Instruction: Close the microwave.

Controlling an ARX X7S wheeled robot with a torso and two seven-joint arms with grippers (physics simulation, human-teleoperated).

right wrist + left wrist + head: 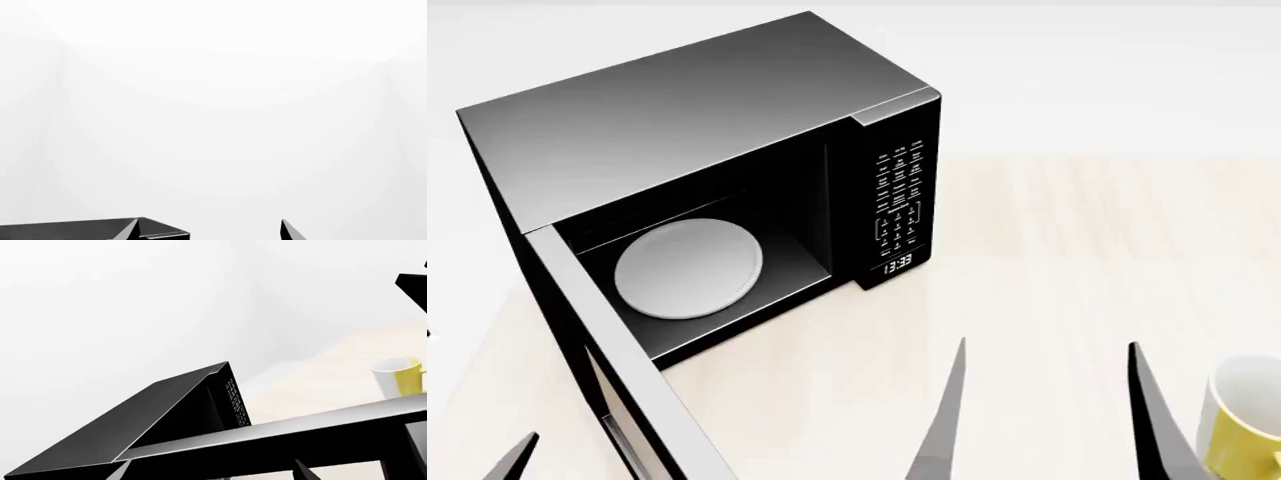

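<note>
Black, the microwave point(714, 150) sits at the table's point(1068, 260) far left, door point(607, 370) swung wide toward us, white plate point(687, 268) inside; our right gripper point(1048, 410) hangs spread beside a yellow-and-white mug point(1241, 420). Our left gripper point(510, 462) barely shows by the door; we cannot tell its state.

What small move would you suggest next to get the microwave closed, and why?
Probably bring the left gripper against the outer face of the door and start pushing. The microwave stands wide open, turntable exposed, with the door swung out on the robot's left, nearest that arm, and nothing visibly touching it yet.
</note>
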